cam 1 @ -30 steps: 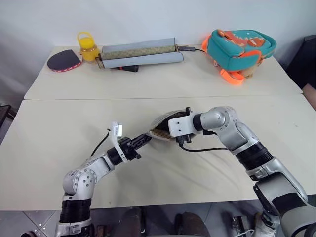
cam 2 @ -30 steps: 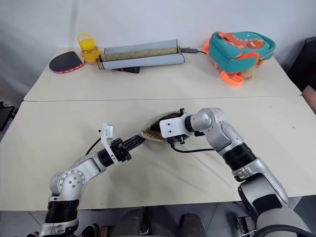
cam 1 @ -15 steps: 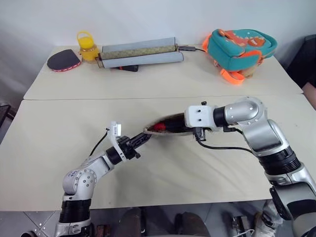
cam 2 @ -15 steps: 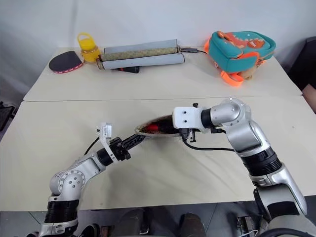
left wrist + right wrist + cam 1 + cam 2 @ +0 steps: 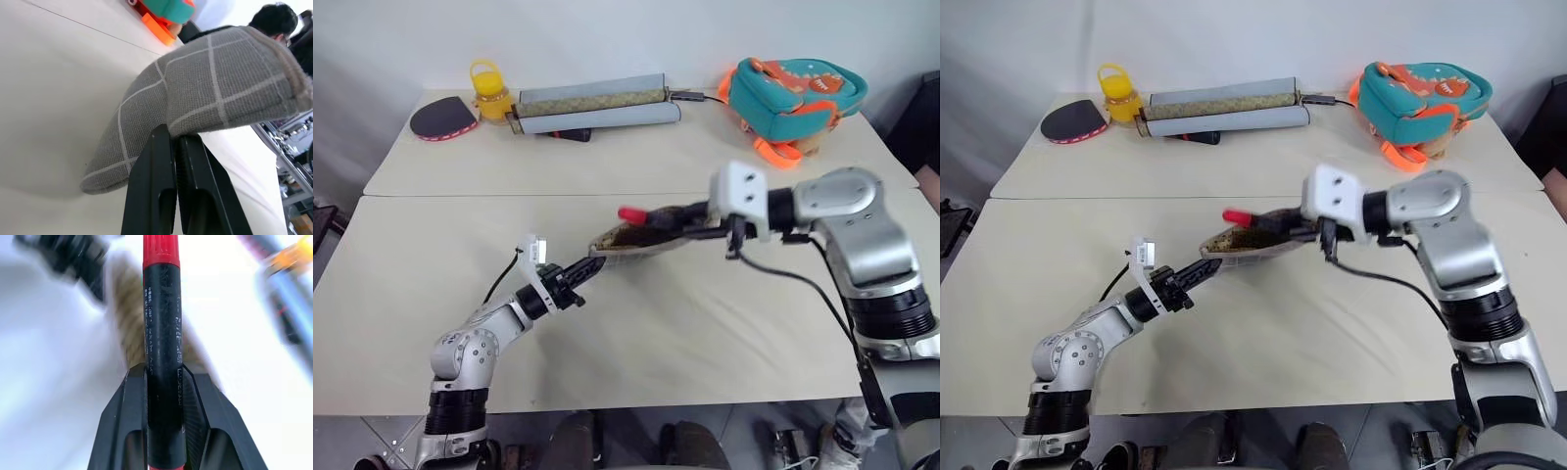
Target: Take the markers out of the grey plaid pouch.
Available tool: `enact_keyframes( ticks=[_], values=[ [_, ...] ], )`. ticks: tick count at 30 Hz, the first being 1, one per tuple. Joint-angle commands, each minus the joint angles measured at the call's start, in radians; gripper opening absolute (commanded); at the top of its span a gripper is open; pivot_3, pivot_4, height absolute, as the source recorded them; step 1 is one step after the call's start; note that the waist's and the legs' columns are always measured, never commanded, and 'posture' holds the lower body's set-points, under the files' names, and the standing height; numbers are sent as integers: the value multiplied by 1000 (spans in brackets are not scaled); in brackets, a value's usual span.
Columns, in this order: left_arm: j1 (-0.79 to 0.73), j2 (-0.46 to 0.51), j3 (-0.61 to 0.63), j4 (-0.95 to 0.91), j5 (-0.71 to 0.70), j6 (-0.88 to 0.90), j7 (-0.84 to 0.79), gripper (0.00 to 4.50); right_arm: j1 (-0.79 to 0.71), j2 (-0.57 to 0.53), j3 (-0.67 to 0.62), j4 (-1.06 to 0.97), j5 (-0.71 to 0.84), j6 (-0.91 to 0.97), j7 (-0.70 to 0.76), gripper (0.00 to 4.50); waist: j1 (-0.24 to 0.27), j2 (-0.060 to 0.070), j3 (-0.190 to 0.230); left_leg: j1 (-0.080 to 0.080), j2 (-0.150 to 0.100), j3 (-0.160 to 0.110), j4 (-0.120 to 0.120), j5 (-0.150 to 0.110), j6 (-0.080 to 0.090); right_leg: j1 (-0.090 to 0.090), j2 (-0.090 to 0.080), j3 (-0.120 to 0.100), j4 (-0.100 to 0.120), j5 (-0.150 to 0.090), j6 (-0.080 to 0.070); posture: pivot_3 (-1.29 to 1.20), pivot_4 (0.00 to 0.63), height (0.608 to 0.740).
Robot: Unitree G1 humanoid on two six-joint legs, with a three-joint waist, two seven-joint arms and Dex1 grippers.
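The grey plaid pouch [image 5: 636,242] lies in the middle of the near table, its mouth open and its brownish lining showing. My left gripper [image 5: 584,269] is shut on the pouch's left end; in the left wrist view its black fingers [image 5: 161,166] pinch the plaid fabric [image 5: 215,83]. My right gripper [image 5: 702,215] hangs just above the pouch's right part, shut on a marker [image 5: 651,212] with a black barrel and a red cap. The marker lies nearly level over the open mouth, cap pointing left. In the right wrist view the marker [image 5: 161,333] runs straight out between the fingers [image 5: 124,406].
On the far table stand a teal-and-orange backpack [image 5: 795,88], long grey rolled mats [image 5: 592,106], a yellow jar [image 5: 489,90] and a red-edged paddle [image 5: 440,119]. A seam [image 5: 509,194] separates the two tables. A person's head [image 5: 274,19] shows beyond the table.
My right gripper rose and drew back to the right, lifting the red-capped marker out of the pouch. The pouch's right side sank back. The left gripper held its grip in place.
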Motion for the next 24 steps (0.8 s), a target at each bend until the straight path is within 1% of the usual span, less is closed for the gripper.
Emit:
enact_keyframes(
  ticks=[1, 3, 7, 10, 15, 17, 18, 24],
  values=[
    [13, 8, 17, -32, -21, -6, -13, 0, -25, -72, -52, 107, -89, -101, -104, 569, 1, 0, 0, 0, 0, 0, 0, 0, 0, 0, 0, 0, 0, 0, 0, 0, 150, 740],
    [16, 12, 26, -36, -31, 4, -14, 0, -29, -101, -40, 227, -172, -181, -192, 569, 0, 0, 0, 0, -1, 1, 0, 0, 0, 0, -1, 0, -1, 0, 0, 0, 150, 740],
    [22, 29, 36, -33, -42, 14, -31, 0, 10, -175, 73, 467, -402, -404, -349, 569, -3, 0, 0, 0, -1, 1, 0, 0, 0, -1, 0, 0, -1, 0, 0, 0, 150, 740],
    [31, 54, 40, -37, -55, 25, -56, 0, 38, -129, 83, 588, -429, -480, -442, 569, -8, 0, 0, 0, 0, 2, -1, 0, 0, -1, 0, 0, 0, 0, 0, 0, 150, 740],
    [36, 89, 61, -38, -78, 44, -77, 0, 123, -50, 84, 601, -352, -431, -350, 569, -17, 1, 1, 0, 2, 2, -2, 1, -1, -1, 3, 1, 1, 0, 0, 0, 150, 740],
    [35, 95, 58, -38, -68, 36, -78, 0, 131, -35, 64, 598, -333, -412, -347, 1304, -16, 1, 1, 0, 1, 2, -1, 1, -1, -1, 2, 1, 1, 0, 0, 0, 150, 740],
    [34, 91, 59, -41, -73, 40, -75, 0, 129, -38, 59, 600, -336, -414, -356, 1584, -15, 1, 1, 0, 1, 2, -1, 1, -1, 0, 2, 1, 0, 0, 0, 0, 150, 740],
    [47, 87, 51, -60, -95, 67, -81, 0, 139, -53, 8, 500, -240, -307, -267, 3627, -6, 1, 1, 0, 1, 1, -1, 1, -1, 0, 2, 1, 0, 0, 0, 0, 150, 740]
  ],
)
